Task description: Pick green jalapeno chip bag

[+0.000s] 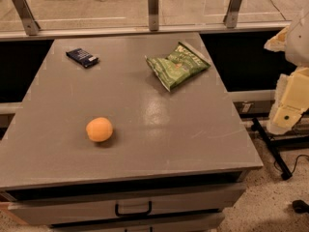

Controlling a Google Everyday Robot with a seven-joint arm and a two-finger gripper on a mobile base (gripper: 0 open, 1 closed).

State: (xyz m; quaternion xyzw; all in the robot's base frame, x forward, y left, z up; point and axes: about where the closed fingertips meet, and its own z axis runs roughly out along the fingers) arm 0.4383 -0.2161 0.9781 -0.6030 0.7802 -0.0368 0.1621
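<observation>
While gripper [288, 111] hangs beside table [159, 149], green jalapeno chip bag [177, 65] well apart

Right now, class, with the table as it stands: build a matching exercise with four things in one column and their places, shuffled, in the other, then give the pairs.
Things
1. chip bag
2. ball
3. blue packet
4. gripper

Places
A. off the table, beyond its right edge
B. far left of the tabletop
C. far right of the tabletop
D. near part of the tabletop, left of centre

Pairs: 1-C, 2-D, 3-B, 4-A
</observation>
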